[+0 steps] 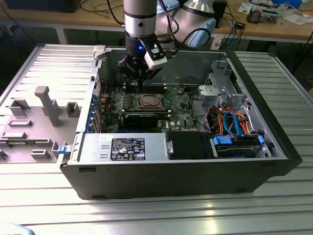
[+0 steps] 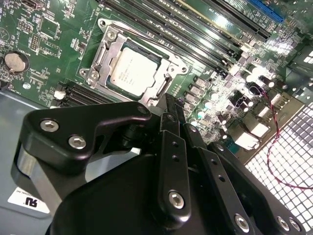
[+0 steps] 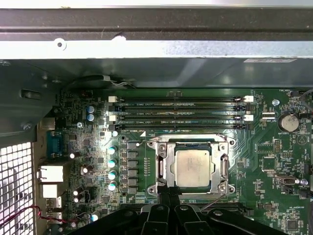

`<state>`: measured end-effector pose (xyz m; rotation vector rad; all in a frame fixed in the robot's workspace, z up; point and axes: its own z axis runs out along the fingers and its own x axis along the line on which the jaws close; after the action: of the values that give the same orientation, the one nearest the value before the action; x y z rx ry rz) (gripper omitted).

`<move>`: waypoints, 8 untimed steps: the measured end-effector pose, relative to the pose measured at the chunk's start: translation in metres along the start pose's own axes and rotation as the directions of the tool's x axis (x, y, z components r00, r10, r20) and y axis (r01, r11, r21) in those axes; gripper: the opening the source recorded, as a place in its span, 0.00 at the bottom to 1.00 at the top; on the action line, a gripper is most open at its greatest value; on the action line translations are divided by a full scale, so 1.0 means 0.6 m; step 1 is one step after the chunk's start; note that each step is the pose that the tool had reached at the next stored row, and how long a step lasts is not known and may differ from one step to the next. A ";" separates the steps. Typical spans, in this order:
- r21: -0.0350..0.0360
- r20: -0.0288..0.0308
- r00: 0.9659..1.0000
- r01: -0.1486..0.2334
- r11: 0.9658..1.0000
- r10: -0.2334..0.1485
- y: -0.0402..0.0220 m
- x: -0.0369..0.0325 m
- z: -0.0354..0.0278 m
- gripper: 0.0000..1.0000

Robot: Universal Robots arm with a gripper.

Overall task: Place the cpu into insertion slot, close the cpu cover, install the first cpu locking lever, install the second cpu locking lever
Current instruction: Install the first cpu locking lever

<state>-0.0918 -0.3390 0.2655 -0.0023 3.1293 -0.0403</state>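
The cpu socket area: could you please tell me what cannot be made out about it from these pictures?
- Locking levers: too thin to tell latched from loose in both wrist views.
- Near edge of the cpu cover: hidden behind the gripper in the first wrist view.
- The insertion slot's contacts: covered by the cpu, which sits in it.
- Gripper tips in the exterior view: too small and dark against the board to judge contact.

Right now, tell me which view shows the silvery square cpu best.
The first wrist view: the silvery-grey square cpu faces the camera squarely, seated under the thin silver cpu cover. The second wrist view shows it tilted, above the gripper. The exterior view shows it small.
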 end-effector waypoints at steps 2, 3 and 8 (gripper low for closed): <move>0.000 0.000 1.000 0.000 1.000 0.000 0.000 0.002 0.000 0.11; 0.000 0.000 1.000 0.000 1.000 0.000 0.000 0.002 0.000 0.11; 0.000 0.000 1.000 0.000 1.000 0.000 0.000 0.006 0.000 0.11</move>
<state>-0.0953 -0.3390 0.2654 -0.0022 3.1293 -0.0402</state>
